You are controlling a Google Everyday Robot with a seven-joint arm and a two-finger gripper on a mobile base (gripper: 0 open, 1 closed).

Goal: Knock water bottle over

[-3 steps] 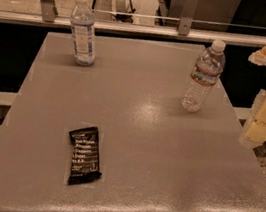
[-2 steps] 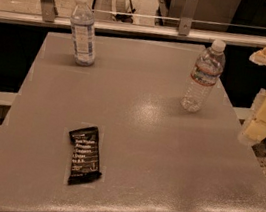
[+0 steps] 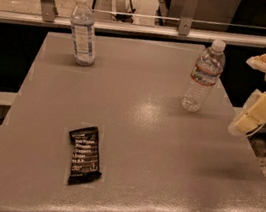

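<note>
One water bottle [image 3: 204,74] upright near worktop [image 3: 166,149] right edge, open surface in front. Tool [image 3: 260,108] off that edge, apart from bottle; grip state cannot be told. Only the gripper moved since earlier frame.

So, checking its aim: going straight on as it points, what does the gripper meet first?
Probably the table's right edge, not the water bottle: the gripper, right of the table, points down-left; depth unclear.

Clear ribbed plastic water bottle [image 3: 204,74], matt grey table [image 3: 165,154] w/ sheen; cream gripper [image 3: 250,102] at right.
</note>
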